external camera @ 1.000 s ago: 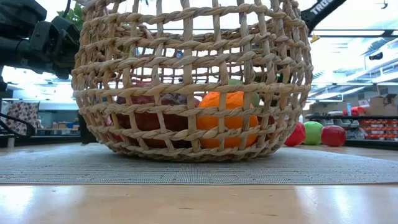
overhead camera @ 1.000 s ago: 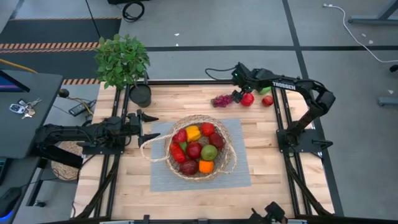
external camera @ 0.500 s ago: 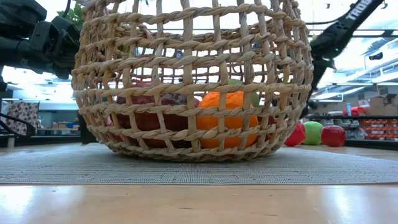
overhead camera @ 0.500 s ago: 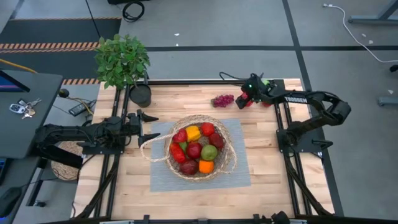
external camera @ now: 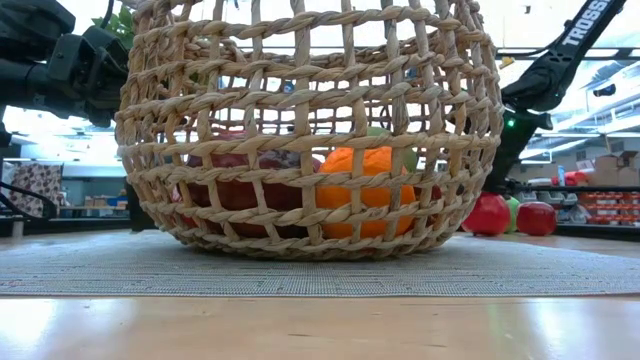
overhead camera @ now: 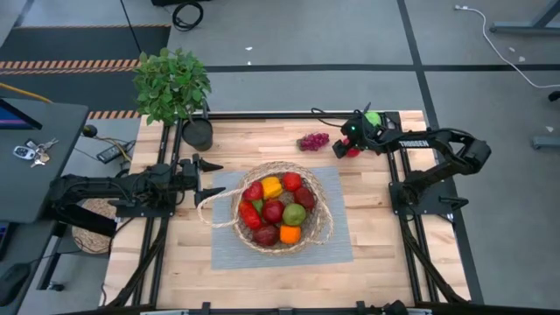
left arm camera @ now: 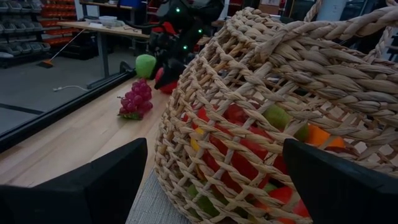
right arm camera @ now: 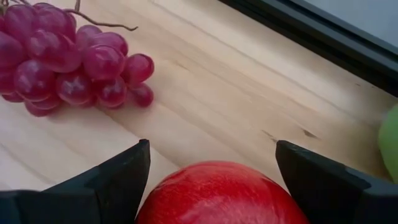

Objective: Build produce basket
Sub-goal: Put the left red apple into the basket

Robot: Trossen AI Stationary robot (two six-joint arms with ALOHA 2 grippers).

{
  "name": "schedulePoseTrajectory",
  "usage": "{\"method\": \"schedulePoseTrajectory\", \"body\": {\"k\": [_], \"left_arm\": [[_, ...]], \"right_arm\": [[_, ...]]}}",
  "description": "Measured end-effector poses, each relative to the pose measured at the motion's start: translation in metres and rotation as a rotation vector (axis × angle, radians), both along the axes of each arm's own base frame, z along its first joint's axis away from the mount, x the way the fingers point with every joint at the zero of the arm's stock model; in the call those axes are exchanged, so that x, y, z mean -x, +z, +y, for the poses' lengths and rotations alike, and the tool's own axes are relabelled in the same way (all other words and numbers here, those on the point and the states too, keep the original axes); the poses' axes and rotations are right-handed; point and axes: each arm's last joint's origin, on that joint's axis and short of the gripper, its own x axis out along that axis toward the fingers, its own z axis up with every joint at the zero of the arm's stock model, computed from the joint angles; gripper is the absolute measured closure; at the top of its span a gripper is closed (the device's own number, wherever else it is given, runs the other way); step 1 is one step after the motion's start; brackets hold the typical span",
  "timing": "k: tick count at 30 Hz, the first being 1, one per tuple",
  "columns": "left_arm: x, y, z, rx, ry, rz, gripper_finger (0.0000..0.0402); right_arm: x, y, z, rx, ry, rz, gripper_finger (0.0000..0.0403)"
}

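The tan wicker basket (overhead camera: 282, 208) stands on a grey mat (overhead camera: 337, 245) and holds several red, yellow, green and orange pieces of produce. At the far right of the table lie a purple grape bunch (overhead camera: 312, 141), a red fruit (overhead camera: 353, 151), a green fruit (overhead camera: 374, 118) and another red fruit (external camera: 537, 218). My right gripper (overhead camera: 344, 147) is open and slants down over the first red fruit (right arm camera: 221, 193), one finger on each side of it. My left gripper (overhead camera: 210, 179) waits open, level, just left of the basket (left arm camera: 280, 112). My right gripper comes at the red fruit (right arm camera: 186, 186) slanting down from the table's right, one finger on either side. The fruit rests on the table. I cannot tell whether the fingers (right arm camera: 106, 186) touch it.
A potted leafy plant (overhead camera: 172, 85) stands at the far left corner. Black frame rails (overhead camera: 398, 188) run along both sides of the table. Bare wood lies between the basket and the grape bunch (right arm camera: 62, 62).
My right gripper has come down toward the red fruit at the table's far right and tipped more steeply downward, while its arm has drawn back toward the right edge. That fruit has shifted a little to the right and nearer the front; the other produce and the basket lie as before.
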Motion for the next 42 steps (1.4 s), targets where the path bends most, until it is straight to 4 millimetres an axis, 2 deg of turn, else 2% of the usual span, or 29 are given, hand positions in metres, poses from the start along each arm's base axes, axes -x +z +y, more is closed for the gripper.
{"method": "schedulePoseTrajectory", "body": {"k": [7, 11, 15, 22, 26, 29, 34, 39, 42], "left_arm": [[0.000, 0.000, 0.000, -0.001, 0.000, 0.000, 0.0019], [0.000, 0.000, 0.000, 0.000, 0.000, 0.000, 0.0019], [0.000, 0.000, 0.000, 0.000, 0.000, 0.000, 0.0019], [0.000, 0.000, 0.000, 0.000, 0.000, 0.000, 0.0019], [0.000, 0.000, 0.000, 0.000, 0.000, 0.000, 0.0019], [0.000, 0.000, 0.000, -0.001, 0.000, 0.000, 0.0019], [0.000, 0.000, 0.000, -0.001, 0.000, 0.000, 0.0019], [0.000, 0.000, 0.000, 0.000, 0.000, 0.000, 0.0019], [0.000, 0.000, 0.000, -0.001, 0.000, 0.000, 0.0019]], "right_arm": [[-0.004, 0.003, 0.001, 0.013, 0.017, -0.014, 0.0057], [-0.011, 0.021, 0.003, 0.064, 0.043, -0.071, 0.0057], [-0.021, 0.058, 0.008, 0.143, 0.110, -0.209, 0.0057], [-0.036, 0.142, 0.033, 0.359, 0.381, -0.651, 0.0057], [-0.039, 0.170, 0.052, 0.463, 0.531, -0.869, 0.0057], [-0.044, 0.181, 0.065, 0.493, 0.605, -0.979, 0.0057], [-0.060, 0.187, 0.088, 0.532, 0.671, -1.108, 0.0057], [-0.072, 0.198, 0.114, 0.625, 0.671, -1.308, 0.0058], [-0.082, 0.210, 0.126, 0.666, 0.669, -1.370, 0.0058]]}}
